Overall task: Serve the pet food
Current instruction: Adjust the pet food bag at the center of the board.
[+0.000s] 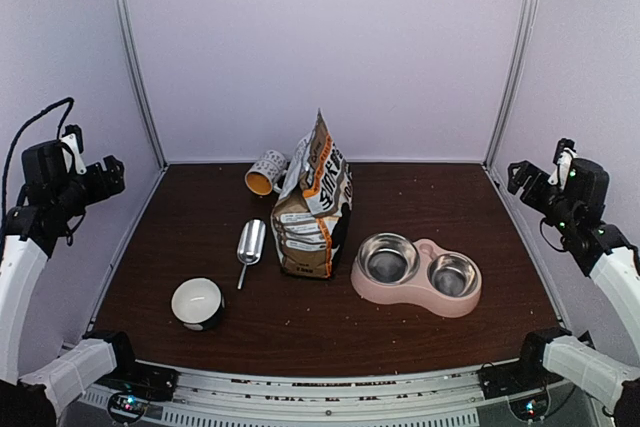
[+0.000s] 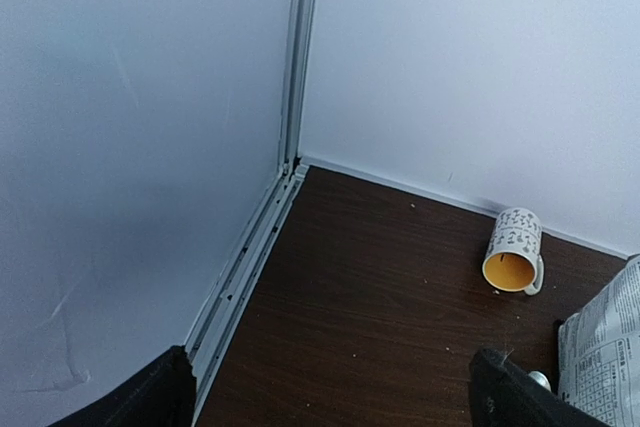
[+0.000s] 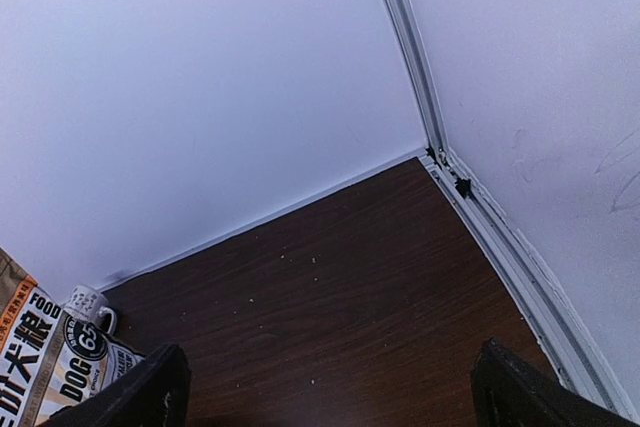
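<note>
The pet food itself is hidden from view. A tan, orange and black printed bag (image 1: pixel 313 202) stands upright mid-table, its edge also showing in the left wrist view as the bag (image 2: pixel 605 347) and in the right wrist view as the bag (image 3: pixel 50 352). Right of it sits a pink double bowl (image 1: pixel 417 274) with two steel cups, both looking empty. A metal scoop (image 1: pixel 249 246) lies left of the bag. My left gripper (image 1: pixel 108 177) hovers open, high at the left edge. My right gripper (image 1: pixel 520 177) is open at the right edge. Neither holds anything.
A patterned mug (image 1: pixel 266 173) lies on its side behind the bag, also seen as the mug (image 2: pixel 514 250). A small white bowl with a dark outside (image 1: pixel 197 303) sits front left. White walls enclose the brown table (image 1: pixel 200 217) on three sides.
</note>
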